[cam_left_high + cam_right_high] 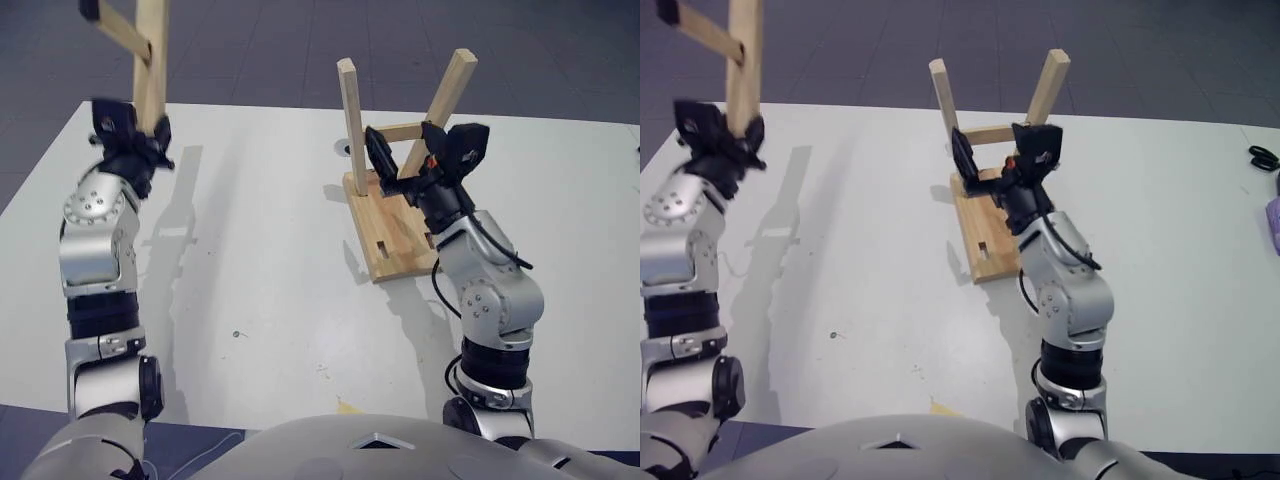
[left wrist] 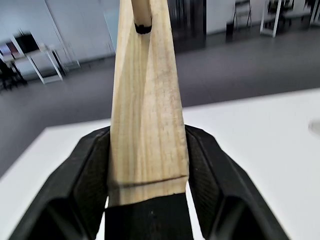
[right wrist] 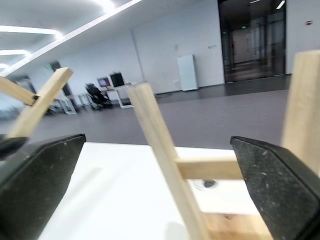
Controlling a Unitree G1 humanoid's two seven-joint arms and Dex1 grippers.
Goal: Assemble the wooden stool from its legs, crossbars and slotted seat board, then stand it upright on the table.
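Closest to me on the white surface (image 1: pixel 250 300), a small yellowish stain (image 1: pixel 345 405) sat at about 6 o'clock by the front edge. A tiny dark speck (image 1: pixel 236 334) lay a little farther in, toward 7 o'clock.

Beyond that, at roughly 2 o'clock from the middle of the surface, the seat board (image 1: pixel 378 225) lay flat with its slotted face up. One open slot (image 1: pixel 384 246) showed near its close end. Two legs stood out of its far end: the left leg (image 1: pixel 351 125) nearly upright, the right leg (image 1: pixel 447 95) leaning toward 1 o'clock. A crossbar (image 1: pixel 398 131) joined them partway up.

My right gripper (image 1: pixel 422 155) sat over the far part of the board, level with that crossbar, its fingers (image 1: pixel 381 153) released and spread wide. The right leg crossed the gap between them. I could not tell whether either finger touched the wood.

At about 10 o'clock, well apart from the board, my left gripper (image 1: pixel 135 130) was raised above the surface. Its fingers (image 2: pixel 90 180) were clenched on the lower end of a third leg (image 1: pixel 150 60), held upright. A second crossbar (image 1: pixel 122 28) ran off this leg's upper part toward 10 o'clock and ended in a dark tip.

Just behind the board, near 12 o'clock, was a round hole (image 1: pixel 340 148) in the surface. Far out at 3 o'clock lay a small dark pair of scissors (image 1: pixel 1262 157).
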